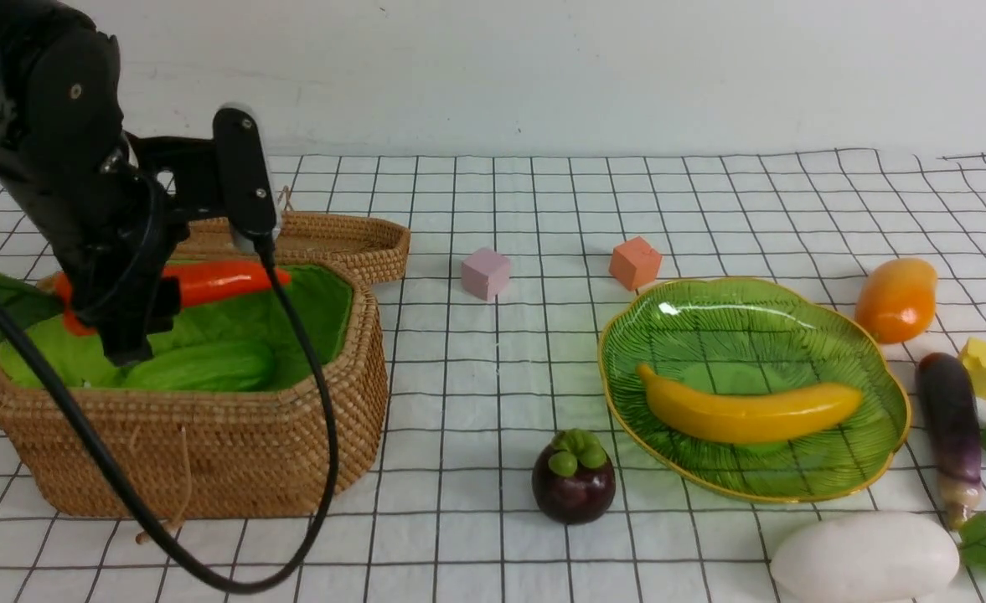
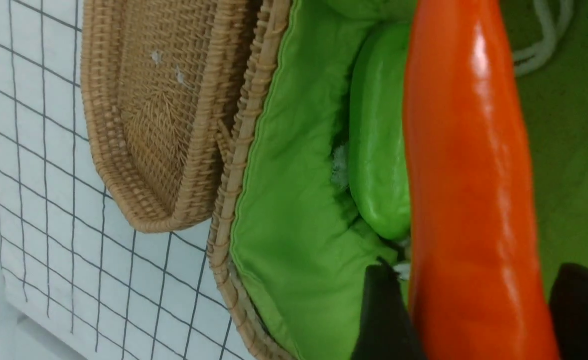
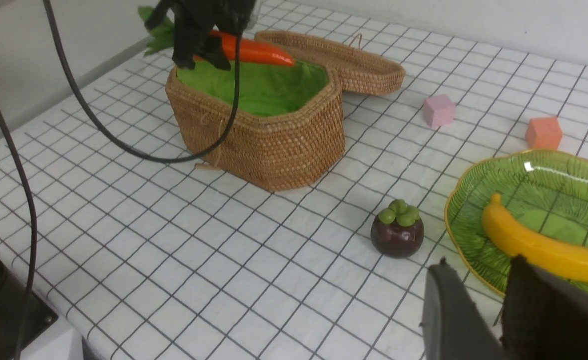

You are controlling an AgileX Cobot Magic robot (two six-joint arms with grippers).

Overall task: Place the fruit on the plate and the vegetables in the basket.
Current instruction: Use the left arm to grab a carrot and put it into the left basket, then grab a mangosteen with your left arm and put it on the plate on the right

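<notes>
The left fingers (image 2: 383,310) are opening around the carrot (image 2: 468,165) over the basket (image 1: 208,444), at the left of the front view. The gourd (image 1: 208,366) lies inside. We see the right fingers (image 3: 448,310) narrowly parted and empty. The banana (image 1: 748,414) lies on the plate (image 1: 710,327), centre right. The mangosteen (image 1: 573,486), mango (image 1: 896,300), eggplant (image 1: 951,423) and radish (image 1: 865,557) rest on the desk (image 1: 493,377) around the plate.
</notes>
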